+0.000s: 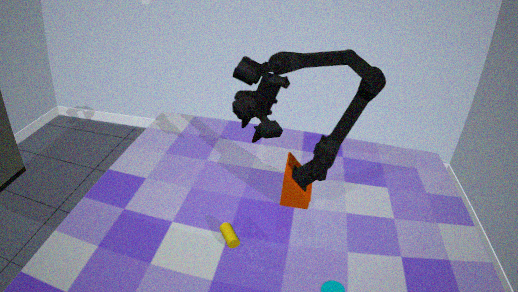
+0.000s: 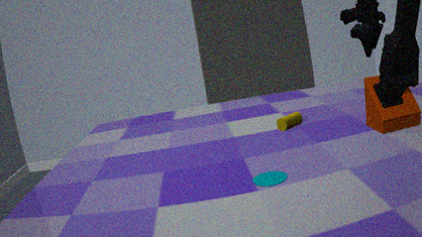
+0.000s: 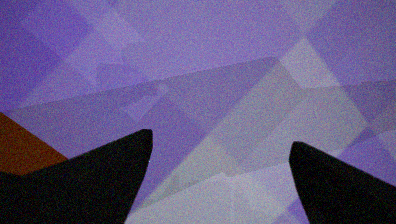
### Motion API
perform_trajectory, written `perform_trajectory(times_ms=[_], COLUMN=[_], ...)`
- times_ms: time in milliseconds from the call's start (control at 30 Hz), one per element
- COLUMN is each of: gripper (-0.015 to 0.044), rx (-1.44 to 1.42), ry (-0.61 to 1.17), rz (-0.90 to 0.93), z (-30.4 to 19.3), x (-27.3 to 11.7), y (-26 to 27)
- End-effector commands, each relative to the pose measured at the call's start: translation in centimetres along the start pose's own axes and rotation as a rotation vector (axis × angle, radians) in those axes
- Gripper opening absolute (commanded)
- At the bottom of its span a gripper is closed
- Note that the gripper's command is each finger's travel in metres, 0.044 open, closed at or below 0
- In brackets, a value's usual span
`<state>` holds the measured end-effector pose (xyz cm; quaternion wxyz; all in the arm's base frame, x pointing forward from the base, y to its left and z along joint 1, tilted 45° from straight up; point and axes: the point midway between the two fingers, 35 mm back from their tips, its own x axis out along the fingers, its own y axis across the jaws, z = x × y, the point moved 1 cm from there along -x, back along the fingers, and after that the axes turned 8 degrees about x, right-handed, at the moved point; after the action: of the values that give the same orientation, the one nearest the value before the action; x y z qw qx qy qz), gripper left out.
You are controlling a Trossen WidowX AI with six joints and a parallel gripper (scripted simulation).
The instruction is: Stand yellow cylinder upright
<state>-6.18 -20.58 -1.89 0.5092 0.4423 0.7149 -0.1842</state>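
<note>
The yellow cylinder [image 1: 230, 235] [image 2: 289, 121] lies on its side on the checkered surface. The cyan circle [image 1: 333, 286] [image 2: 270, 178] lies flat, at the bottom edge of the top view and right of centre in the exterior view; nothing stands on it. My gripper [image 1: 249, 132] [image 2: 369, 54] [image 3: 220, 144] is open and empty, high above the surface and well away from the cylinder. The wrist view shows only bare checkered surface between the fingertips; the cylinder and circle are not in that view.
The orange wedge-shaped block [image 1: 296, 192] [image 2: 394, 117] [image 3: 22, 150] stands at the arm's base, below and beside the gripper. The checkered surface [image 1: 190, 250] [image 2: 200, 184] carries the cylinder and circle. A wall stands behind.
</note>
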Motion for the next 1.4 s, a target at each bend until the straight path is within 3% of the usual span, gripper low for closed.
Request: perform_trajectory(times_ms=[0,733,1233,1367], gripper=[0.0309,0.0309,0.0309,0.0309], rx=[-0.144,-0.92,-1.399,-1.419], ry=[-0.013,-0.05,-0.041,-0.04], rz=[0.027,0.186,0.343,0.351], z=[2.3,12.5,15.1,15.1], x=[-0.5,-1.8,-0.5,-0.4], y=[1.4,14.0,25.3,25.8])
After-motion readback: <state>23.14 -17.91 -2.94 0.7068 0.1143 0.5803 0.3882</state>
